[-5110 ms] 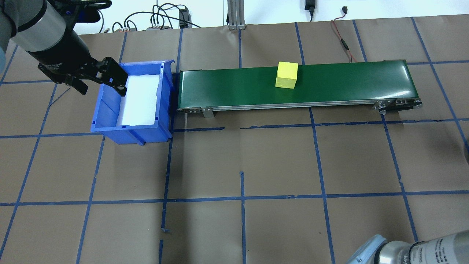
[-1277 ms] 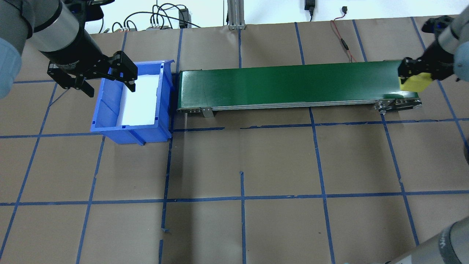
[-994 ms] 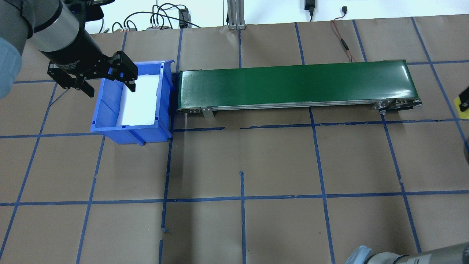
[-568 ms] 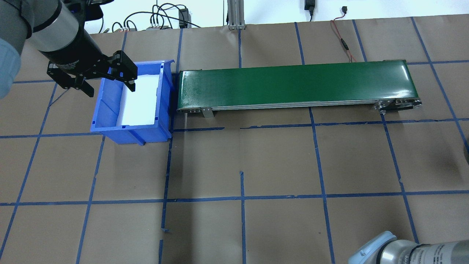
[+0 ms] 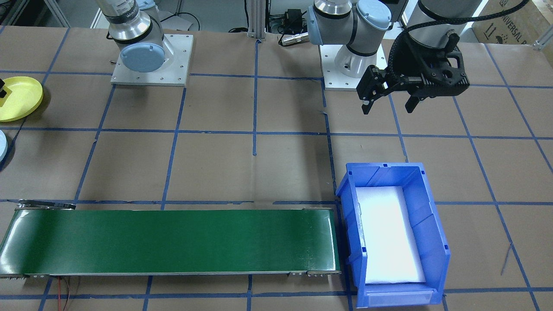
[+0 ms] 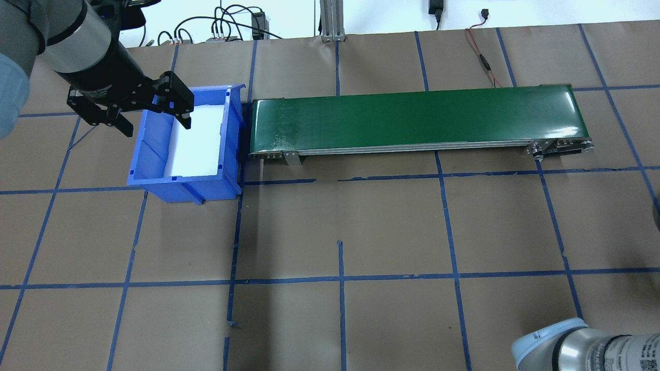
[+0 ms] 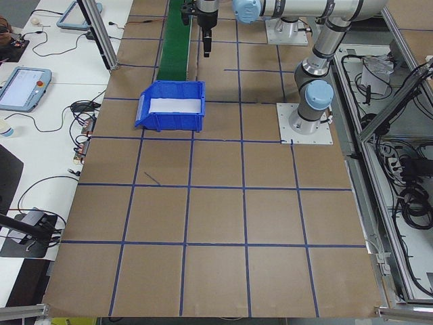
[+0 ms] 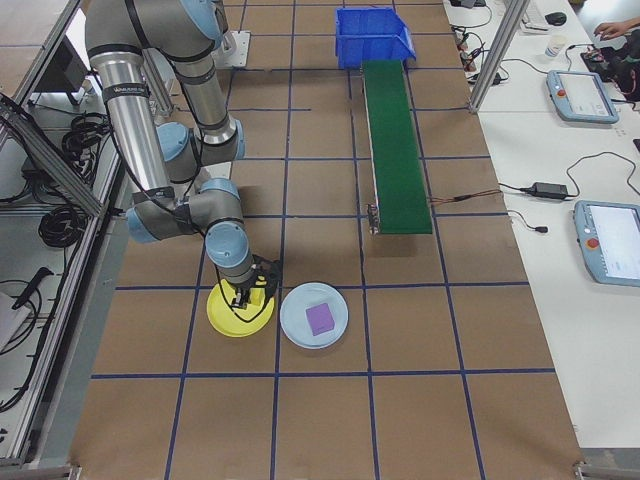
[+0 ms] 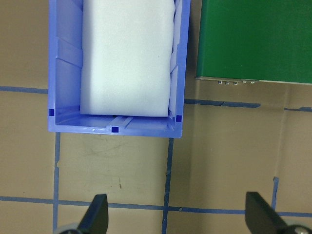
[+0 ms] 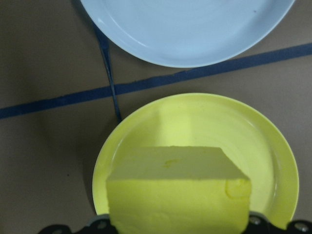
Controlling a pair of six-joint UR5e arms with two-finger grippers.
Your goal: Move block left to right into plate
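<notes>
The yellow block (image 10: 178,192) is held in the right tool (image 10: 178,226), directly above the yellow plate (image 10: 273,146). In the right wrist view the block fills the lower frame with the plate rim showing around it; whether the block touches the plate cannot be told. The right tool is closed on the block. A pale blue plate (image 8: 314,315) carrying a purple block (image 8: 320,319) sits just beside the yellow plate.

Handling, as judged: the block looks like soft foam, light and slightly compressible, with matte faces unlikely to slip. Grip it on two opposite flat sides near mid-height; excess force may dent it.

The left tool (image 6: 136,108) hangs with jaws spread and empty over the near edge of the blue bin (image 6: 154,175), which holds only a white foam pad (image 9: 126,58).

Compared with earlier frames: the block rode the green conveyor (image 6: 412,121) mid-belt, then was taken at its right end; the belt is now bare. The left tool has barely shifted
</notes>
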